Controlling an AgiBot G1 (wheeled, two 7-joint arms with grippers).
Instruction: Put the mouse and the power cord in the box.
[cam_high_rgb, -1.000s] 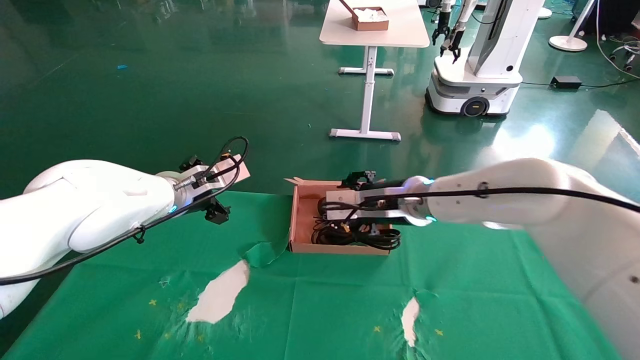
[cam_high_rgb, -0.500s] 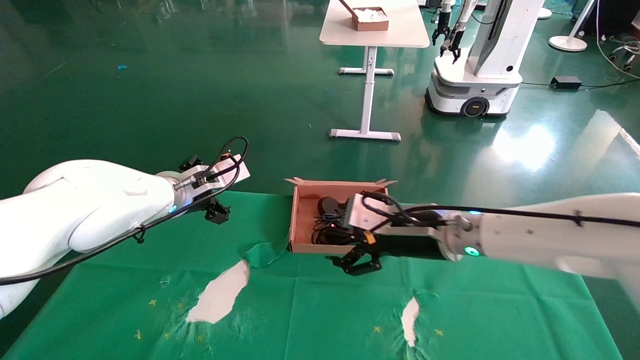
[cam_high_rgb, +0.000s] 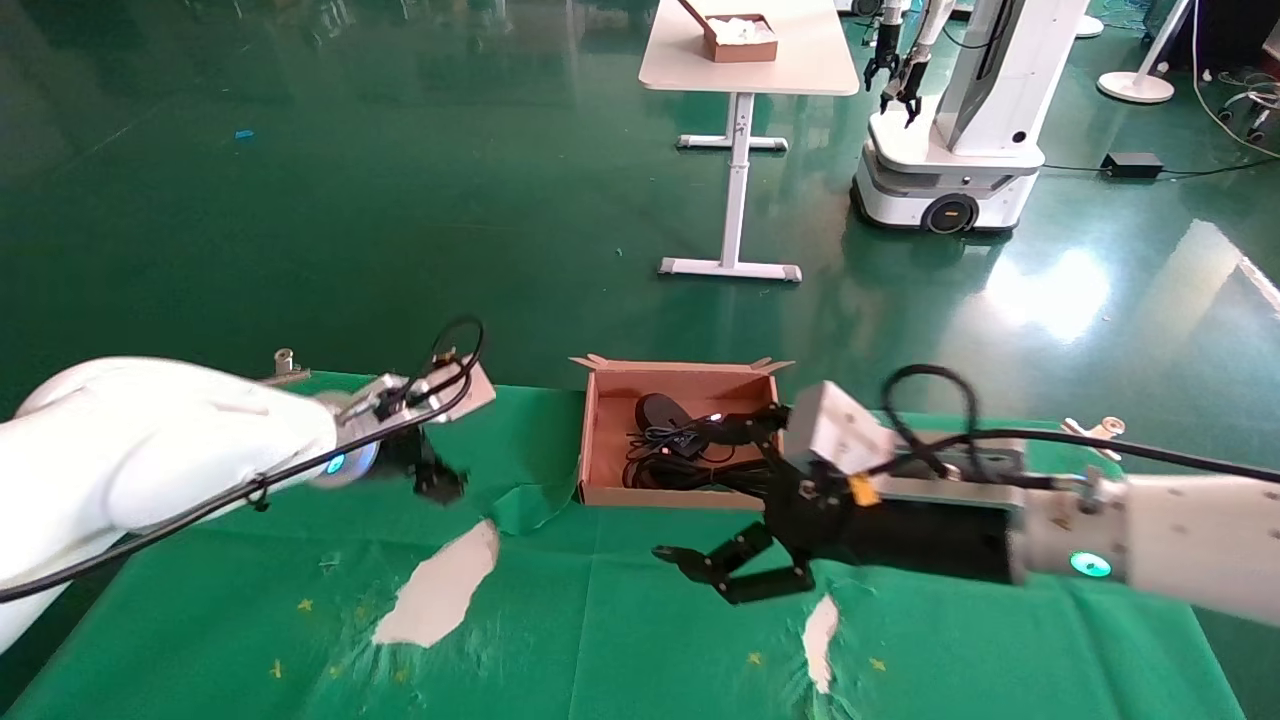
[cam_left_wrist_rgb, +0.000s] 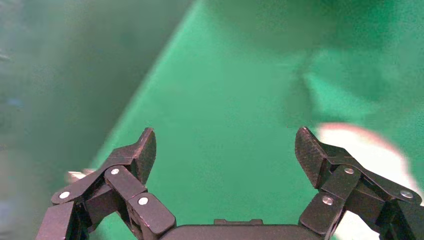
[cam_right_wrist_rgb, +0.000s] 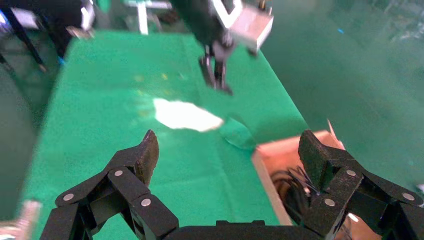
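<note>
The brown cardboard box (cam_high_rgb: 598, 440) sits at the far middle of the green cloth. Inside it lie the black mouse (cam_high_rgb: 657, 410) and, nearer me, the looped black power cord (cam_high_rgb: 690, 472). My right gripper (cam_high_rgb: 735, 572) is open and empty, hovering over the cloth just in front of the box's near right corner. The right wrist view shows the right gripper (cam_right_wrist_rgb: 227, 145) open, with the box's wall (cam_right_wrist_rgb: 265, 167) and the power cord (cam_right_wrist_rgb: 292, 187) beside one finger. My left gripper (cam_high_rgb: 438, 482) hangs low over the cloth left of the box, and in its own view the left gripper (cam_left_wrist_rgb: 225, 145) is open and empty.
The cloth has a raised fold (cam_high_rgb: 525, 505) by the box's near left corner and torn white patches (cam_high_rgb: 440, 585) (cam_high_rgb: 820, 630). Metal clips (cam_high_rgb: 285, 360) (cam_high_rgb: 1095, 430) hold its far edge. Beyond stand a white table (cam_high_rgb: 745, 70) with a small brown box (cam_high_rgb: 740, 38) and another robot (cam_high_rgb: 950, 130).
My right arm has drawn back from over the box toward me and to the right, its gripper empty over the cloth. The left arm has dropped lower.
</note>
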